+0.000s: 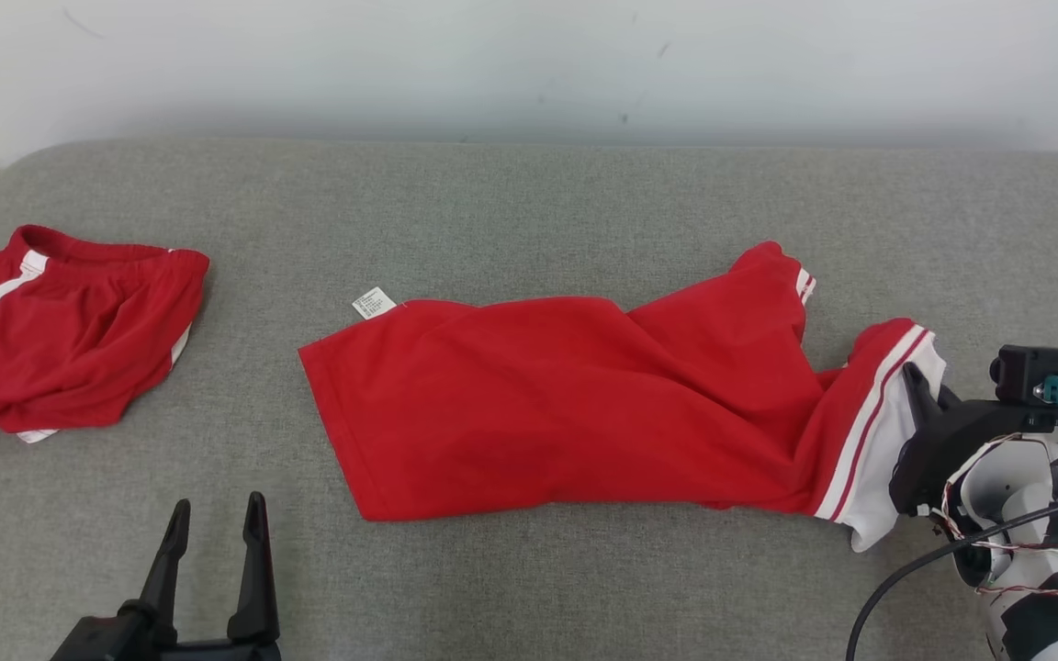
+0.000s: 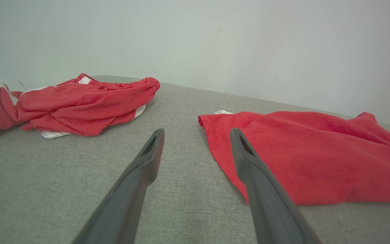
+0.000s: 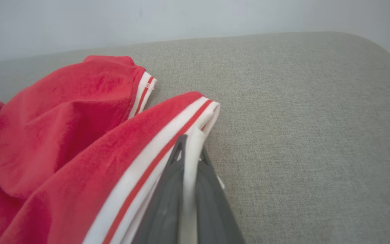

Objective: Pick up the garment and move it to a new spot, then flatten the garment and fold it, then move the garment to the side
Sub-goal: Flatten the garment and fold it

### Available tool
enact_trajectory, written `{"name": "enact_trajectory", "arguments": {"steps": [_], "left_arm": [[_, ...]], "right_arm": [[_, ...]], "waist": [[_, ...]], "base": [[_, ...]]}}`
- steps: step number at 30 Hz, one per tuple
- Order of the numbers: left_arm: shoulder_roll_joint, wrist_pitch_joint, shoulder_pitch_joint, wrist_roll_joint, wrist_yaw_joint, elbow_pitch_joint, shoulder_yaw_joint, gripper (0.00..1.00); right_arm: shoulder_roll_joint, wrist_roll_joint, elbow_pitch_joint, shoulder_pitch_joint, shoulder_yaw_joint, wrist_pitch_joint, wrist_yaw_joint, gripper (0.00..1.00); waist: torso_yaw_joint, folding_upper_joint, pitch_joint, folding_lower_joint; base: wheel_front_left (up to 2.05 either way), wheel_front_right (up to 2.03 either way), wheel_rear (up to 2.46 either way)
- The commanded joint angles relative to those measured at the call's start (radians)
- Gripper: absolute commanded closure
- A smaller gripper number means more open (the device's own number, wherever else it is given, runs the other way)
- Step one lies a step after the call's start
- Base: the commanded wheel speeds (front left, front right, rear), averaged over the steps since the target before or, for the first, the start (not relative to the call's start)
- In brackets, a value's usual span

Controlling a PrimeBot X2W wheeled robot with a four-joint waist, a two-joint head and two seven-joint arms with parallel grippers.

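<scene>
The red garment lies stretched across the middle of the grey cushion. Its left part is fairly flat, with a small white label poking out at the far corner. Its right end is bunched into folds, so I cannot tell what lies under them. The part with the white and red striped trim may be a sleeve, but the folds make it hard to say.

My right tool is at that right end, clenched on the white trim. In the right wrist view the white edge runs up between the two fingers, which are pressed together on it. In the head view the cloth partly covers the fingertips.

My left tool is released and grasps nothing, its fingers spread. It sits near the garment's left hem, off its near left corner and apart from it.

A second red piece lies crumpled at the far left, cut off by the edge of the head view.
</scene>
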Motion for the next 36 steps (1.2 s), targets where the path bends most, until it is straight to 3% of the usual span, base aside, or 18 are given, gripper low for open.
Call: {"name": "enact_trajectory", "arguments": {"steps": [1, 7, 17, 24, 28, 29, 30, 31, 36], "left_arm": [[0.001, -0.005, 0.008, 0.009, -0.001, 0.006, 0.010, 0.00], [-0.008, -0.005, 0.030, 0.005, 0.004, 0.011, 0.016, 0.00], [-0.024, -0.005, 0.050, 0.008, 0.001, 0.009, 0.020, 0.00], [-0.029, -0.006, 0.039, 0.011, -0.012, 0.022, 0.025, 0.00], [-0.034, -0.006, 0.036, 0.012, -0.019, 0.028, 0.033, 0.00], [-0.035, -0.006, 0.036, 0.012, -0.021, 0.030, 0.034, 0.00], [-0.035, -0.006, 0.036, 0.012, -0.023, 0.033, 0.034, 0.00], [-0.036, -0.006, 0.036, 0.011, -0.023, 0.034, 0.035, 0.00], [-0.038, -0.006, 0.044, 0.016, -0.026, 0.039, 0.046, 0.00]], "right_arm": [[-0.011, 0.013, 0.008, -0.007, 0.017, -0.020, 0.000, 1.00], [-0.017, 0.070, -0.040, 0.033, 0.048, -0.029, 0.000, 1.00], [-0.018, 0.166, -0.411, 0.270, -0.039, 0.113, 0.000, 1.00], [0.059, 0.150, -0.666, 0.467, -0.161, 0.282, 0.000, 1.00], [0.115, 0.120, -0.729, 0.550, -0.222, 0.363, 0.000, 1.00], [0.123, 0.104, -0.727, 0.559, -0.231, 0.361, 0.000, 0.79], [0.123, 0.074, -0.723, 0.566, -0.241, 0.355, 0.000, 0.25], [0.128, 0.053, -0.720, 0.568, -0.251, 0.348, 0.000, 0.00], [0.149, -0.044, -0.748, 0.545, -0.281, 0.271, 0.000, 0.00]], "waist": [[-0.006, -0.0001, -0.009, 0.0000], [-0.036, -0.0001, -0.035, 0.0000], [-0.118, -0.0001, -0.056, 0.0000], [-0.131, -0.0001, -0.052, 0.0000], [-0.129, -0.0001, -0.050, 0.0000], [-0.127, -0.0001, -0.050, 0.0000], [-0.125, -0.0001, -0.051, 0.0000], [-0.123, -0.0001, -0.052, 0.0000], [-0.115, -0.0001, -0.063, 0.0000]], "base": [[0.00, 0.00, 0.00], [0.00, 0.00, 0.00], [0.00, 0.00, 0.00], [0.00, 0.00, 0.00], [0.00, 0.00, 0.00], [0.00, 0.00, 0.00], [0.00, 0.00, 0.00], [0.00, 0.00, 0.00], [0.00, 0.00, 0.00]]}}
